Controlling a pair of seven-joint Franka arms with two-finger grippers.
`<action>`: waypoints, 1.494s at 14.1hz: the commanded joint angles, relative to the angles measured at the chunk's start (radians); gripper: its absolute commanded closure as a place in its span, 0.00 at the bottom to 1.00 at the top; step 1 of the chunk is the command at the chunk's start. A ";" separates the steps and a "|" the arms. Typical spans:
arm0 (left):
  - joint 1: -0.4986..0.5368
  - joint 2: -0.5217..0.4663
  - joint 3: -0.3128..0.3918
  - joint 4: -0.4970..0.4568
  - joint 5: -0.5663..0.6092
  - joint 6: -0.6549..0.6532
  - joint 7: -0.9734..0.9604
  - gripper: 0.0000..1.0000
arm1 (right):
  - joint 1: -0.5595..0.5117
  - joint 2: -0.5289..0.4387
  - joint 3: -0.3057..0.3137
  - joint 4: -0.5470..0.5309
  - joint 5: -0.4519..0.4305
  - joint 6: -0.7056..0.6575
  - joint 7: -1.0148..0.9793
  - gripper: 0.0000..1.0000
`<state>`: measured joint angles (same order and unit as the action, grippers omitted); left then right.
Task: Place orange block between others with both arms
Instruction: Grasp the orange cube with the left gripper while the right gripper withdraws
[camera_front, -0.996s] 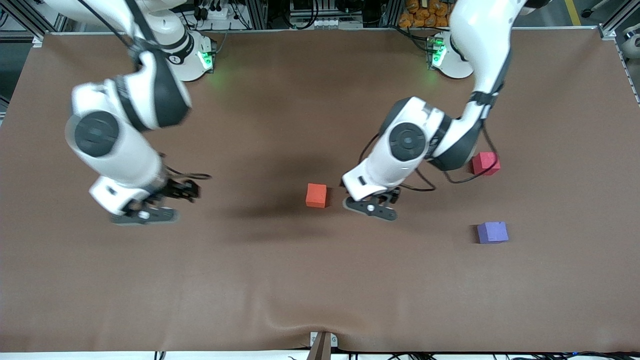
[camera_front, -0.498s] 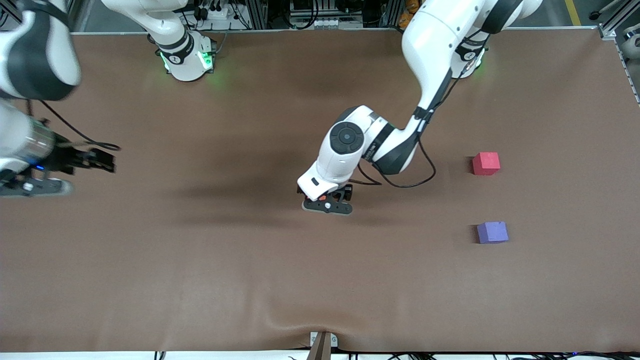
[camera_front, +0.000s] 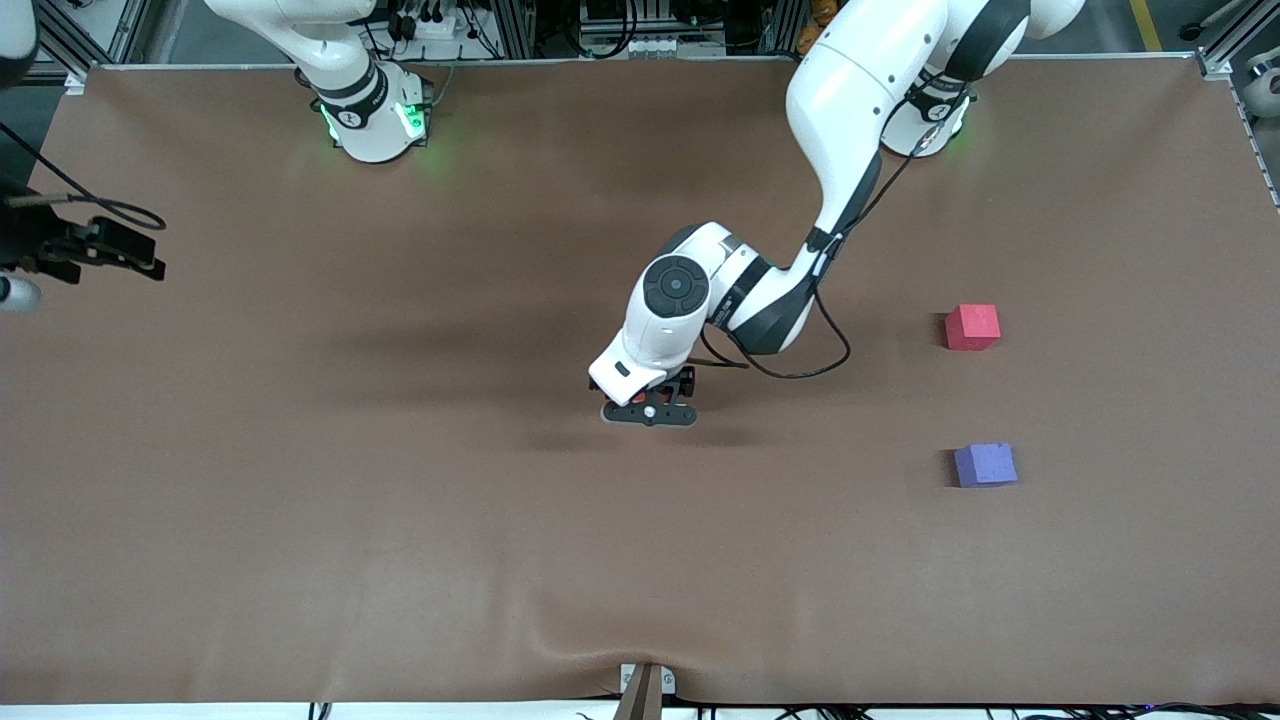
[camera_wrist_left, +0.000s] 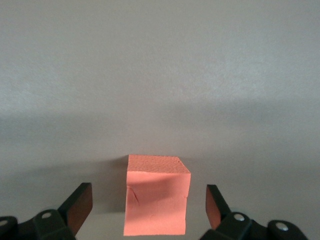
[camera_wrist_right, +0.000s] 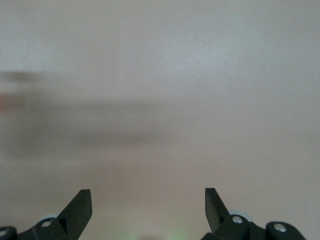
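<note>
Far left edge of the front view: right gripper (camera_front: 10, 290) waiting over the brown table (camera_front: 400, 550), fingers spread wide with nothing between them. Centre of the frame: left gripper (camera_front: 649, 411) still above the orange block (camera_wrist_left: 157, 195), fingers parted on either side, not touching it. Right of centre, well apart from these: pinkish-red cube (camera_front: 972, 327) higher in the frame, purple-blue cube (camera_front: 985, 465) below it, a gap between the two.
</note>
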<state>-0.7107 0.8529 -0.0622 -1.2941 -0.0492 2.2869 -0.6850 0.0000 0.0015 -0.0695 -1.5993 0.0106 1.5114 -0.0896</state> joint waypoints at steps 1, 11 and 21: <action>-0.036 0.031 0.033 0.032 0.003 0.003 -0.022 0.00 | -0.011 -0.032 0.010 0.005 0.017 -0.031 0.030 0.00; -0.111 0.069 0.102 0.032 0.002 0.005 -0.010 0.00 | -0.025 -0.048 0.002 0.012 0.017 -0.054 0.037 0.00; -0.093 0.029 0.125 0.016 0.002 0.036 0.011 0.95 | -0.035 -0.043 0.000 0.009 0.017 -0.054 0.036 0.00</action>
<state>-0.8058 0.9141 0.0370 -1.2803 -0.0492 2.3243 -0.6838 -0.0078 -0.0388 -0.0784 -1.5906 0.0146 1.4642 -0.0526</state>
